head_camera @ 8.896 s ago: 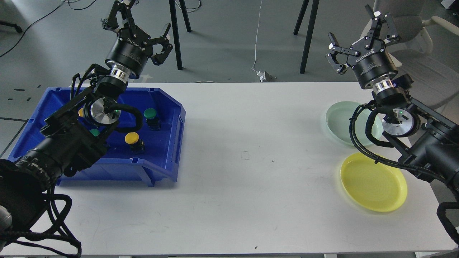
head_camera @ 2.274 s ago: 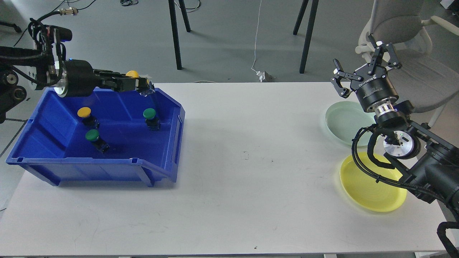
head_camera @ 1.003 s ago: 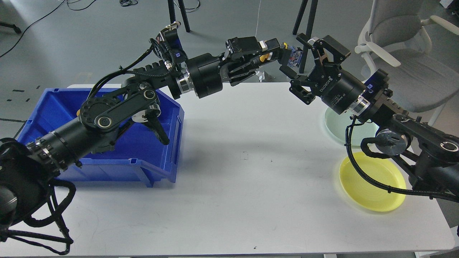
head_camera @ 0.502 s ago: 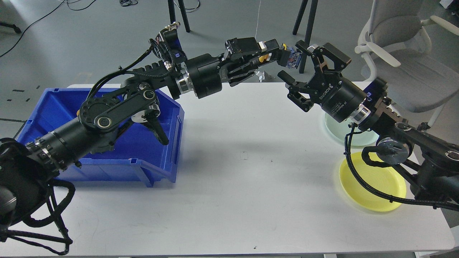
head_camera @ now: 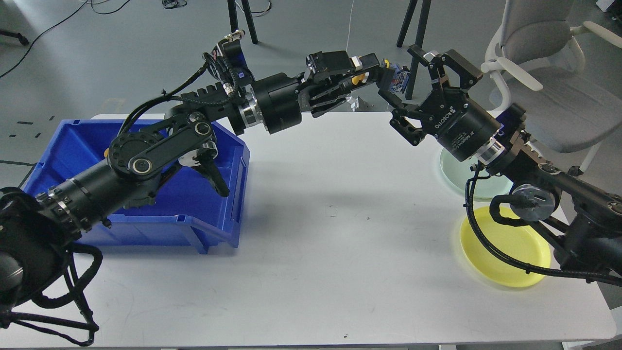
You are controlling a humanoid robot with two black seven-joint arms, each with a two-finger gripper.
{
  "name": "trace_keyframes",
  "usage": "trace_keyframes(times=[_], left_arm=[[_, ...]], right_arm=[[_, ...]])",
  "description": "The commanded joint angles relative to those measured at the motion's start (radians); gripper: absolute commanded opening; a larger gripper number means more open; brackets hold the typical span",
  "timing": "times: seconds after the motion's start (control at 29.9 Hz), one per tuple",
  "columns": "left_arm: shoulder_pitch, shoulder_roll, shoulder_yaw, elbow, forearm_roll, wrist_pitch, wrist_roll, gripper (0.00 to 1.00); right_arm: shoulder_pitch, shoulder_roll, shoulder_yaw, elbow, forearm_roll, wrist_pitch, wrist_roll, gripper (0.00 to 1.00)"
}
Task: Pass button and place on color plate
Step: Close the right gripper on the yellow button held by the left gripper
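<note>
Your table (head_camera: 311,253) carries three things that matter here: the blue bin (head_camera: 146,228) on its left side, and near its right edge the pale green plate (head_camera: 454,172) with the yellow plate (head_camera: 491,265) just in front of it. Both plates lie partly under your right arm, so the drop target is half hidden from you.

High above the far edge of the table your two arms meet. The left gripper (head_camera: 376,78) has its jaws closed on the yellow button (head_camera: 384,78), holding it level in the air with the body of the button sticking out toward the right side. The right gripper (head_camera: 413,73) has its jaws spread wide, one finger above and one below that protruding end, not yet pressing on it as far as you can tell.

The chief risk is a drop. If your left jaws let go before the right ones bite firmly, the button falls to the table or, this far back, over the edge to the floor. The exposed end is short, so a shallow pinch may let it twist out. Closing off-centre could also knock the fingers of one gripper against the other. Afterwards, match the yellow cap to the yellow plate, not the green one beside it.
</note>
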Motion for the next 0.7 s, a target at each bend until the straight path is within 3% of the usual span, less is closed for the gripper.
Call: trace_keyframes(times=[0.0,0.54,0.67], left_arm=[[0.000,-0.001,-0.002,0.001,0.000,0.000,0.000,0.31],[-0.002,-0.001,-0.002,0.001,-0.003,0.000,0.000,0.31],[-0.002,-0.001,-0.002,0.001,-0.003,0.000,0.000,0.31]], right_arm=[[0.000,0.000,-0.005,0.003,0.000,0.000,0.000,0.84],[-0.002,-0.003,-0.008,0.028,-0.001,0.000,0.000,0.68],[-0.005,-0.003,-0.006,0.028,-0.001,0.000,0.000,0.60]])
